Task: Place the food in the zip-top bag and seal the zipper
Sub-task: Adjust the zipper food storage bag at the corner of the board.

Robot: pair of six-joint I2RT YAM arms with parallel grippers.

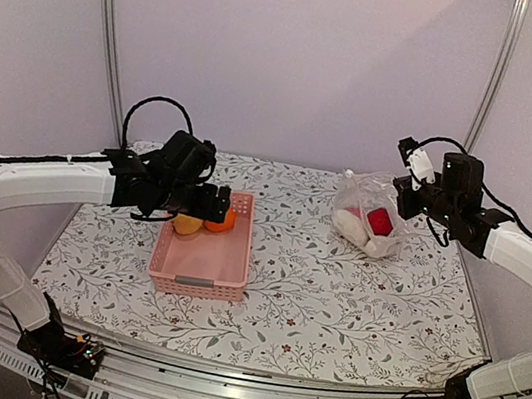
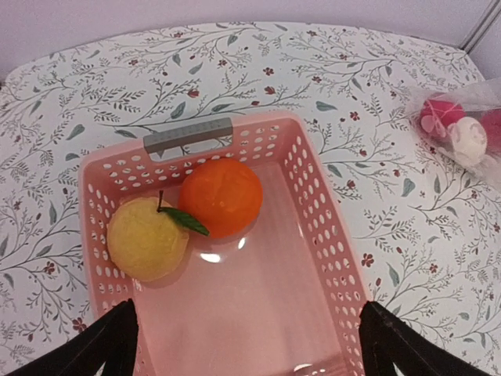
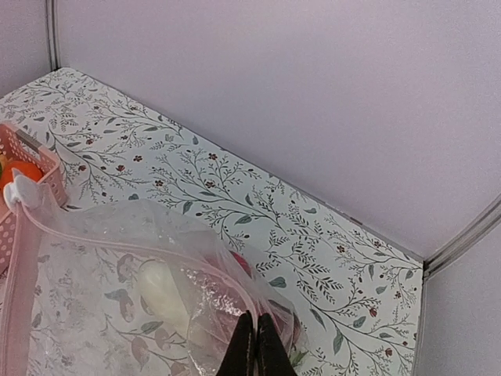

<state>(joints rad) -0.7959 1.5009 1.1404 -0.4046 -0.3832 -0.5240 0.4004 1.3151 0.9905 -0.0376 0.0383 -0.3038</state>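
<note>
Two pieces of the food, an orange fruit and a yellow one with a green leaf, lie in the far end of a pink basket. My left gripper hovers open above the basket floor, empty, just short of the fruits. The zip-top bag stands at the back right with a red piece and a white piece inside. My right gripper is shut on the bag's upper edge. The pinkish zipper curves away from it, and the mouth gapes.
The pink basket sits left of centre on the flowered tablecloth. A grey label plate is on the basket's far wall. Lilac walls and metal frame posts close the back and sides.
</note>
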